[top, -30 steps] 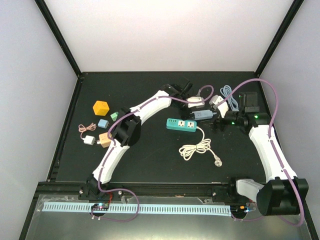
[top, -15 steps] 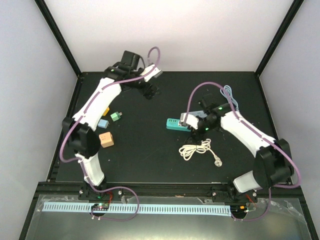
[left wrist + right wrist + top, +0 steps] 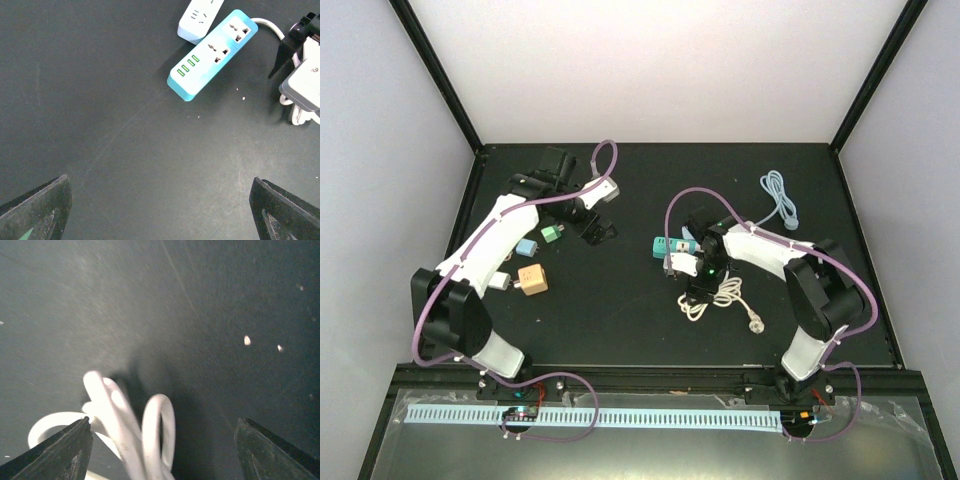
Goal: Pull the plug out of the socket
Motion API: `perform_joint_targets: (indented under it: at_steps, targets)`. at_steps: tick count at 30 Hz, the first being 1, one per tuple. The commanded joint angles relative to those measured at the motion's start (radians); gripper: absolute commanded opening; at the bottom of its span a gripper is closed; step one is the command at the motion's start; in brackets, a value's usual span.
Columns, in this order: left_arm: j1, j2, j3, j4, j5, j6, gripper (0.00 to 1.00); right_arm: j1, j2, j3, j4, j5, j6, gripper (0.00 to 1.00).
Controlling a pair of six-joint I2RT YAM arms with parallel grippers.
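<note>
While my left arm bends over the far left part of the black bench [image 3: 630, 330], my left gripper [image 3: 597, 227] hangs there released, its jaws spread wide around nothing. From its wrist camera I see the teal plastic power strip [image 3: 212, 52] lying flat near the middle of the bench, with two sockets and a row of green ports facing up. A white socket block [image 3: 200, 17] lies just beside one long side of it; whether they touch I cannot tell. The strip's white cord [image 3: 267, 25] leaves one short end and runs toward the near edge, where it gathers in a loose coil [image 3: 720, 297]. My right gripper [image 3: 696, 291] points down at the left side of that coil, its jaws also wide apart. White loops show between my fingertips [image 3: 55, 450] but are not pinched. The cord's small round plug [image 3: 757, 322] lies on the bench at the coil's near right, well apart from the strip. An orange cube [image 3: 531, 280] and a pale blue cube [image 3: 526, 246] sit toward the left edge.
</note>
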Motion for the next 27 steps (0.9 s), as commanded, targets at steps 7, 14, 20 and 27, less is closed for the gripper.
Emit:
perform_joint_targets:
  at_steps: [7,14,20,27]
  targets:
    - [0.111,-0.124,-0.085,-0.017,0.031,0.046,0.99,-0.256,-0.046,-0.101,-0.016,0.212,-0.210,0.73]
    - [0.202,-0.146,-0.100,-0.037,0.081,0.057,0.99,-0.458,-0.061,-0.045,-0.063,0.259,-0.344,0.83]
    - [0.338,-0.106,-0.051,-0.104,0.147,0.065,0.99,-0.560,-0.121,0.136,-0.207,0.118,-0.364,0.91]
    - [0.566,-0.048,0.093,-0.202,0.244,0.093,0.99,-0.638,-0.219,0.347,-0.282,-0.169,-0.220,1.00]
